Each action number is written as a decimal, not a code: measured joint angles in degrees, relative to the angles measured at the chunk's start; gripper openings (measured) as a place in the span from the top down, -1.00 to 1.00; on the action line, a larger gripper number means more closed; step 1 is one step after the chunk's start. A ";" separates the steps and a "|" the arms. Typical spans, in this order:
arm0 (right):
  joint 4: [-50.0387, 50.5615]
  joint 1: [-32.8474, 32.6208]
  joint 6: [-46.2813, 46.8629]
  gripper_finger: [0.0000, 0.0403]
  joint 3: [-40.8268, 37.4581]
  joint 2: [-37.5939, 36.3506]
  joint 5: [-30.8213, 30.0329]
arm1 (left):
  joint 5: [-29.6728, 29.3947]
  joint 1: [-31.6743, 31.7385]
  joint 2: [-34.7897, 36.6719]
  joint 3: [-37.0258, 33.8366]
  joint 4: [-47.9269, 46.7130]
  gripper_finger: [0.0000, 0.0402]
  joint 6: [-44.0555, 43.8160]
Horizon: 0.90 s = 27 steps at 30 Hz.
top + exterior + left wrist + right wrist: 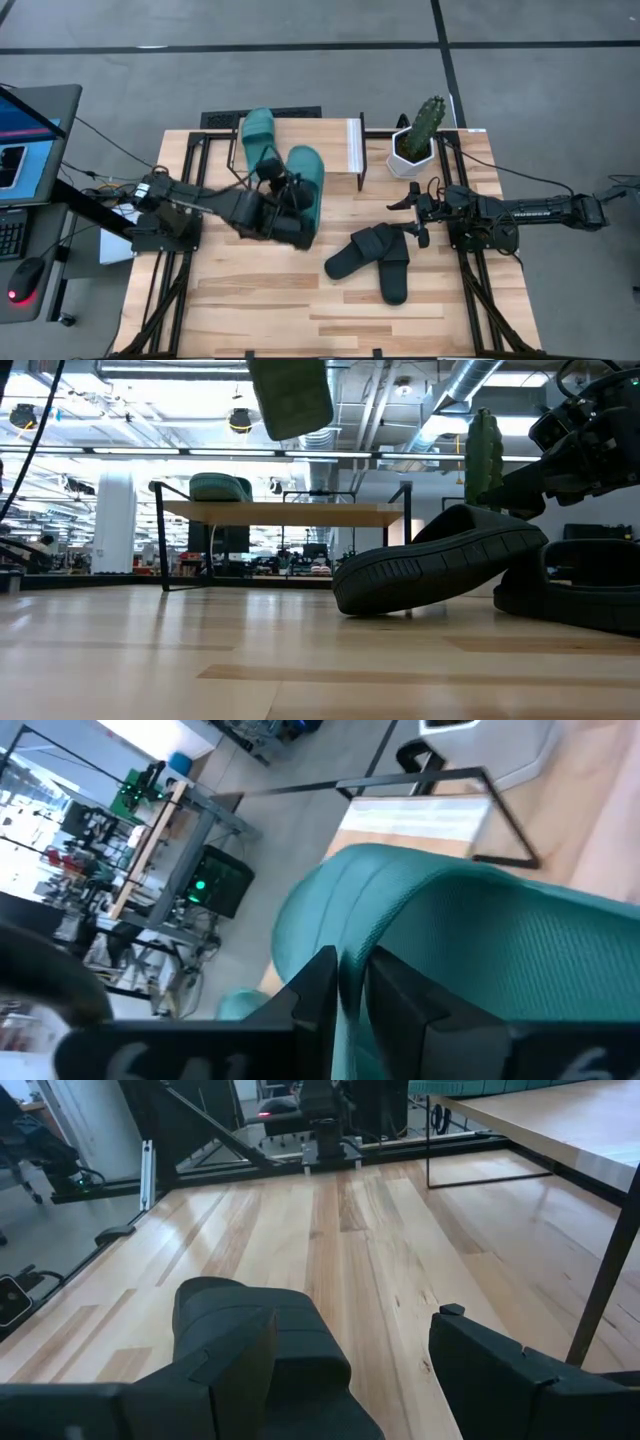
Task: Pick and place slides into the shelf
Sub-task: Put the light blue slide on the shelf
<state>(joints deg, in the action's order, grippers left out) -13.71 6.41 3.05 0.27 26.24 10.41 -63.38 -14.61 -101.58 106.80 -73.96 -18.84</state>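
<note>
Grey floor [560, 110] surrounds the table; exposed ceiling ducts [470, 385] hang overhead.

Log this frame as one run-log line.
left gripper: shut on teal slide, lifted | right gripper: open, idle | shelf: one teal slide | black pair: on table

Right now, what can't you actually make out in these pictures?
Left wrist view: the teal slide gripped by the left hand hides most of the shelf.
Low view: the top edge cuts that slide off.
Low view: the front black slide partly hides the rear black slide, also cut by the right edge.
Right wrist view: the open right hand partly hides a black slide.
</note>
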 joint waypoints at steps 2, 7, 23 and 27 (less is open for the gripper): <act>0.02 0.00 0.00 -0.24 -0.01 -0.01 0.00 | 0.62 2.30 0.02 0.00 1.79 0.78 3.38; -0.01 -0.02 0.02 -0.24 -0.02 0.00 0.00 | 8.75 8.71 0.02 0.00 9.16 0.78 13.27; 0.02 -0.02 0.00 -0.24 0.00 -0.02 0.00 | 22.21 23.37 0.02 -0.03 15.73 0.78 25.59; -0.01 -0.02 0.00 -0.24 0.00 0.00 0.00 | 23.73 25.90 0.02 -0.04 14.97 0.78 25.56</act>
<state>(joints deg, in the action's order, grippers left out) -13.72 6.39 3.05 0.27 26.24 10.41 -39.65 11.29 -101.56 106.76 -58.99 6.72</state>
